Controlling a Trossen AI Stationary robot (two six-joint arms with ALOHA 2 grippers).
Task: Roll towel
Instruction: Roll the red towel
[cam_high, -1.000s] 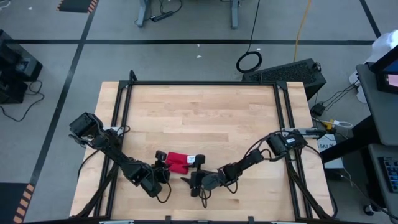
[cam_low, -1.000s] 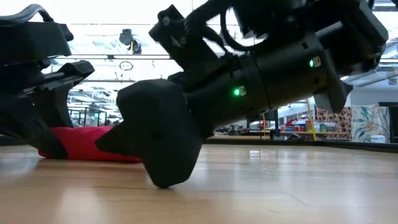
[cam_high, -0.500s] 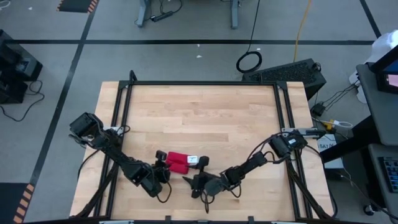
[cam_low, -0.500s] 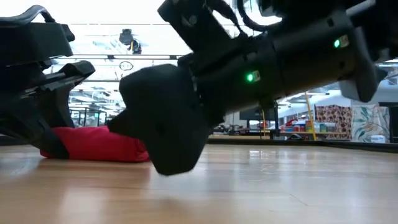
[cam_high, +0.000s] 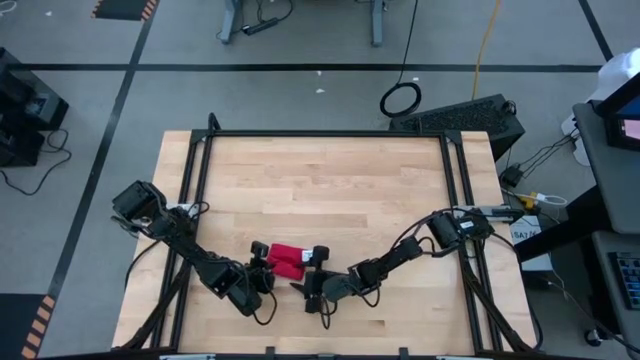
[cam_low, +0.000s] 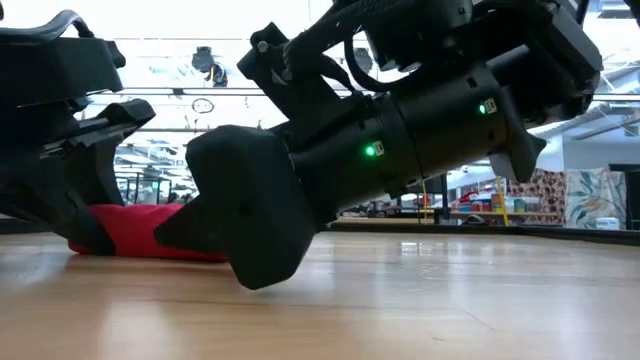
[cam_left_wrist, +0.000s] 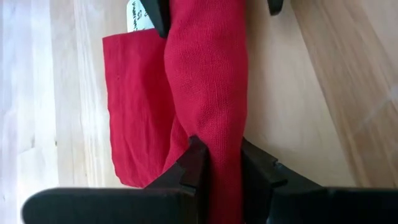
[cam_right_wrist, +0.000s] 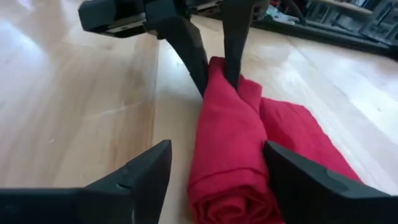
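Item: bright red soft cloth towel (cam_high: 286, 259), partly rolled into a thick tube, lying on the pale wooden plank tabletop (cam_high: 330, 180) toward the 6 o'clock edge and slightly to the 9 o'clock side of centre in the high view. A flat, unrolled flap of the same red cloth (cam_left_wrist: 134, 106) spreads beside the roll, and a small white printed tag (cam_left_wrist: 138, 15) sits at one edge of it. In the right wrist view the near end of the roll (cam_right_wrist: 230, 186) shows a spiral of wound layers. Left gripper (cam_high: 262, 262): at the 9 o'clock end of the towel, its jaws closed tightly on the roll, the two dark fingers (cam_left_wrist: 189, 165) pinching the red cloth between them in the left wrist view. Right gripper (cam_high: 310, 272): at the 3 o'clock end of the towel, its jaws spread wide, one dark finger (cam_right_wrist: 143, 177) on either side of the roll's end; whether they touch the cloth cannot be told. Both dark arms reach inward from the tabletop's 9 o'clock and 3 o'clock sides and converge near the 6 o'clock edge. In the low view the right arm's bulky dark body with a green indicator light (cam_low: 370, 151) fills the foreground, with the red cloth (cam_low: 140, 232) lying flat on the wood behind it.
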